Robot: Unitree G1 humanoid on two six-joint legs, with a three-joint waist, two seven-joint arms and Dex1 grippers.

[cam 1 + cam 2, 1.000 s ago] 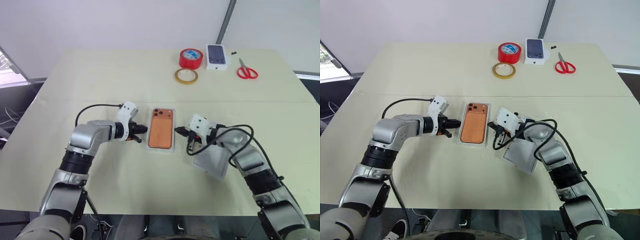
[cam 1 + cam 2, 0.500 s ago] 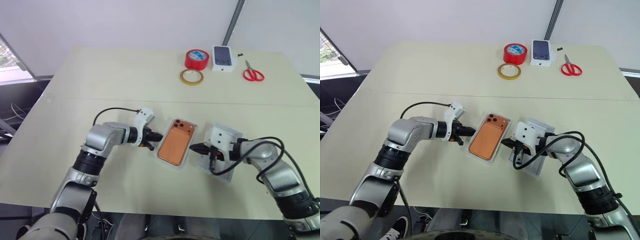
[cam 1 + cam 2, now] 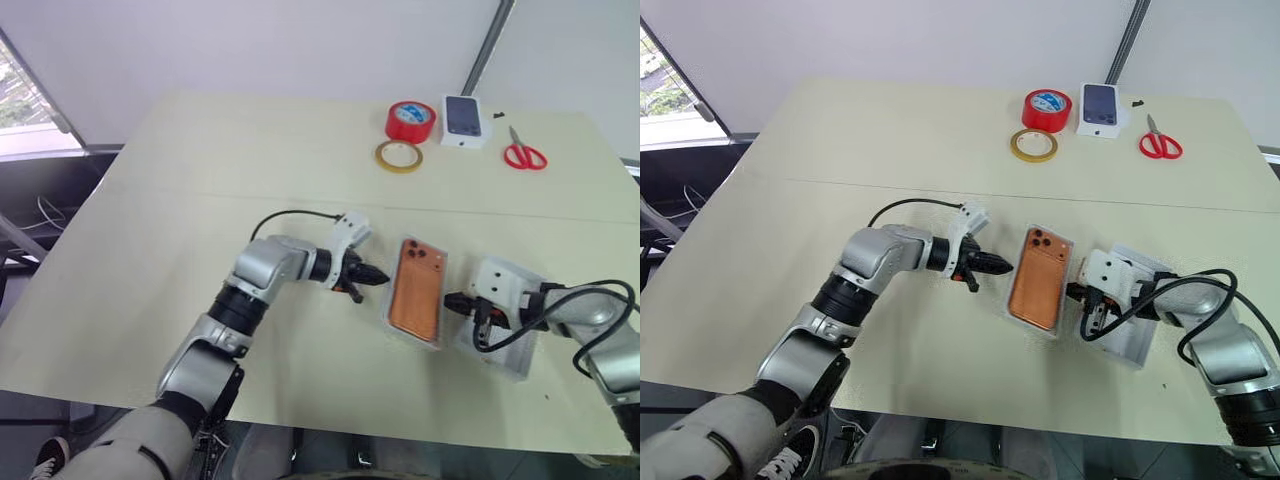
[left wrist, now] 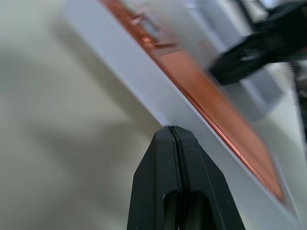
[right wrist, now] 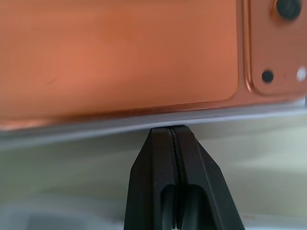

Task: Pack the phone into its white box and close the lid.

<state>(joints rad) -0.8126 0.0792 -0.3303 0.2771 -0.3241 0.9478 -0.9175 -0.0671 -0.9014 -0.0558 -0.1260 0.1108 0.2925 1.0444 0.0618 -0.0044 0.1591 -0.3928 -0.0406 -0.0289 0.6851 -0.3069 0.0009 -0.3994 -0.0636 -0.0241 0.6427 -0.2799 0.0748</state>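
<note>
The table (image 3: 200, 200) is the largest thing, a pale beige top. On its near part lies one white box (image 3: 392, 318), and one orange phone (image 3: 416, 290) lies inside it, back upward, with the camera lenses at the far end. Beside it on the right lies one white lid (image 3: 522, 350), partly under the right arm. There are two grippers. The left gripper (image 3: 378, 279) points at the left long wall of the box with its tip just beside it; the right gripper (image 3: 450, 300) points at the right long wall from the other side. The head views are too small to show the fingers clearly, but each wrist view shows the two black fingers pressed together, holding nothing. The left wrist view also shows the right gripper as a dark blurred shape beyond the phone. The right wrist view shows the phone's back from very near, and the tip seems to reach the box wall. At the far edge stand one red tape roll (image 3: 410, 120), one yellowish tape ring (image 3: 399, 156), one small box with a phone picture (image 3: 466, 120) and one pair of red scissors (image 3: 525, 154).
</note>
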